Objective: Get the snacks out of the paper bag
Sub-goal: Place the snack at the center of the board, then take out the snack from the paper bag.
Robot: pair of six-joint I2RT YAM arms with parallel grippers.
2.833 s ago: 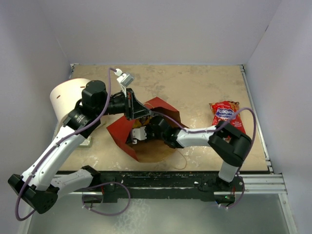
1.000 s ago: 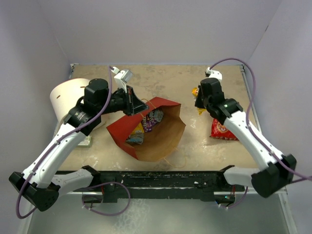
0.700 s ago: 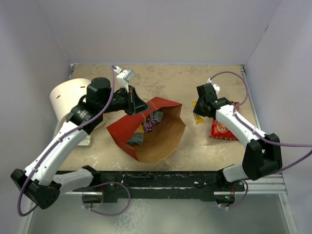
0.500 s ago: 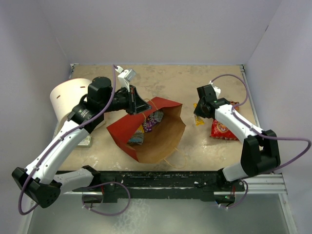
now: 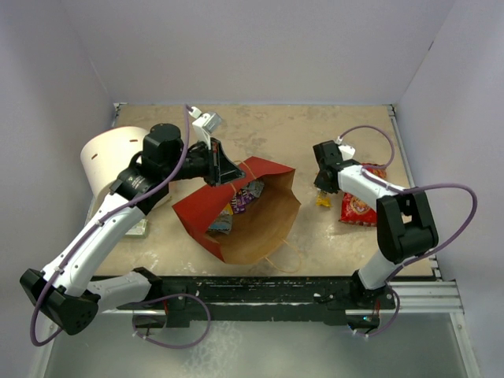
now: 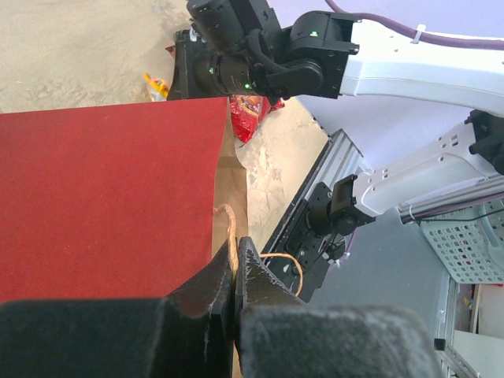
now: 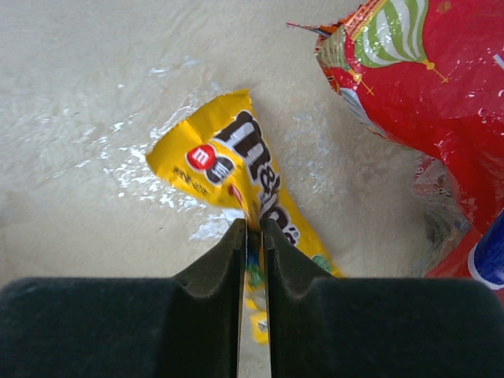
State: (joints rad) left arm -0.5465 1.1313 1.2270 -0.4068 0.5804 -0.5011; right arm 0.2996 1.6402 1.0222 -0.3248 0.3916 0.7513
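The left gripper (image 6: 235, 264) is pinched shut on the edge of the paper bag (image 6: 102, 197), holding it open. The snacks (image 5: 239, 198) inside lie well left of the right gripper (image 7: 253, 236), which pinches the yellow candy pack (image 7: 224, 161) beside the red cookie bag (image 7: 417, 102).

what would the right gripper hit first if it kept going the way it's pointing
The yellow packet: it lies right at the fingers, seemingly pinched between them, with the table just beneath.

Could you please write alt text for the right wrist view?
The right gripper pinches a yellow candy packet lying on the beige table. A larger red snack bag lies beside it, at the upper right.
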